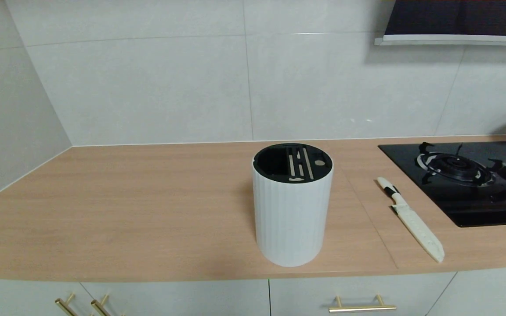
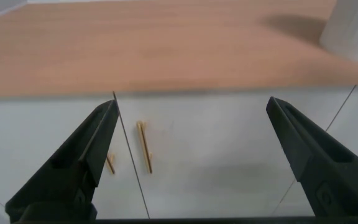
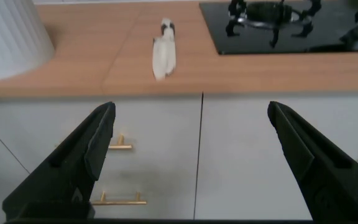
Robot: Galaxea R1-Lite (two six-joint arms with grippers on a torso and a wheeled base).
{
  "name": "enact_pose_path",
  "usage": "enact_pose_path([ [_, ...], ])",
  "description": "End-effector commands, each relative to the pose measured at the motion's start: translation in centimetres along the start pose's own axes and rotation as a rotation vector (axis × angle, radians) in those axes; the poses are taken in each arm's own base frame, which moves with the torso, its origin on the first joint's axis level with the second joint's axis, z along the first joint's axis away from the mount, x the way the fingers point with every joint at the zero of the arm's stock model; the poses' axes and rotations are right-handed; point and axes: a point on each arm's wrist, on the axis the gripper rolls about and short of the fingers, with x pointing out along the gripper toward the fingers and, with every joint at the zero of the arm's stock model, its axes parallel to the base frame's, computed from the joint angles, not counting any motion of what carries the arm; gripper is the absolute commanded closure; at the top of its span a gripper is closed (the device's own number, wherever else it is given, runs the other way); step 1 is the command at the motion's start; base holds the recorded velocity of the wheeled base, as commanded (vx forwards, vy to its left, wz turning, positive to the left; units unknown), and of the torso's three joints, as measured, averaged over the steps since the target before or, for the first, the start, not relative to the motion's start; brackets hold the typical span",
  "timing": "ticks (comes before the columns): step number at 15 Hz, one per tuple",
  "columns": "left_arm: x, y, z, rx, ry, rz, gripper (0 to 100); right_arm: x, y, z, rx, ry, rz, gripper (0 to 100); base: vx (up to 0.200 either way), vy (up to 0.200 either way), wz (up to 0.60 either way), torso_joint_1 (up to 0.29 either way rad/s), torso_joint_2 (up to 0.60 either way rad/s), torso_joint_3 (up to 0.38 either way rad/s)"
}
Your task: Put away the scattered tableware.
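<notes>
One white knife (image 1: pixel 410 218) lying flat at lower right, near the counter (image 1: pixel 125 210) front edge. One ribbed holder (image 1: pixel 292 210) at centre, a stretch of counter between them. Left gripper (image 2: pixel 192 101) and right gripper (image 3: pixel 191 106) spread wide, holding nothing.

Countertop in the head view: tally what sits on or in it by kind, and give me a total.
Knife holder: 1
Knife: 1
Gas hob: 1
Total: 3
</notes>
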Motion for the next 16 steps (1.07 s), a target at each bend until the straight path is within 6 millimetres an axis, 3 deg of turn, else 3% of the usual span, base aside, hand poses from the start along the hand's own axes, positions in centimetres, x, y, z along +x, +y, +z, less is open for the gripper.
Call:
enact_pose_path([
  [1, 0.01, 0.0, 0.0, 0.0, 0.001, 0.0, 0, 0.01, 0.0, 0.0, 0.0, 0.001, 0.001, 0, 0.0, 0.0, 0.0, 0.232, -0.53, -0.3],
  [11, 0.01, 0.0, 0.0, 0.0, 0.001, 0.001, 0, 0.01, 0.0, 0.0, 0.0, 0.001, 0.001, 0, 0.0, 0.0, 0.0, 0.259, -0.57, -0.308],
  [16, 0.01, 0.0, 0.0, 0.0, 0.001, 0.0, 0, 0.01, 0.0, 0.0, 0.0, 0.001, -0.001, 0, 0.0, 0.0, 0.0, 0.132, -0.27, -0.147],
])
